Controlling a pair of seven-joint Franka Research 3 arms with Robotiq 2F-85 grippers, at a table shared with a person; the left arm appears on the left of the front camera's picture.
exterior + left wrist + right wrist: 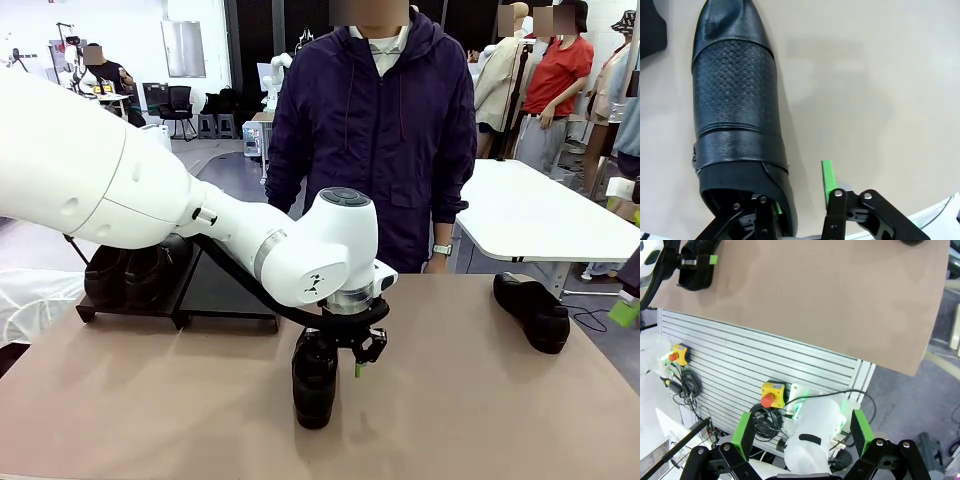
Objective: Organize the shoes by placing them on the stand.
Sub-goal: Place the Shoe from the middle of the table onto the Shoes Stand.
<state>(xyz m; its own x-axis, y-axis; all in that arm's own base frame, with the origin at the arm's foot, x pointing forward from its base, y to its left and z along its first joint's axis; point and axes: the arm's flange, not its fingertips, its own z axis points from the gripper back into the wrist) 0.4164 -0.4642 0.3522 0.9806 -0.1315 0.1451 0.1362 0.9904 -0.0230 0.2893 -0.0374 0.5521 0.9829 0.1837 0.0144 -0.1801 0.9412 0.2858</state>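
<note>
Green pads (827, 180) of the left gripper (801, 186) stand apart astride the heel wall of a black shoe (735, 100). One finger sits inside the opening and the other outside, with bare table showing between its pad and the leather, so nothing is clamped. This shoe stands mid-table on the tan table (150, 410), toe toward the far edge. A second shoe (532, 310) lies far right. Two more shoes (130, 275) sit on the left part of the black stand (225, 290) at the far left. The right gripper (804, 435) hangs off the table's near edge, fingers spread wide and empty. A person (375, 130) stands across the table.
</note>
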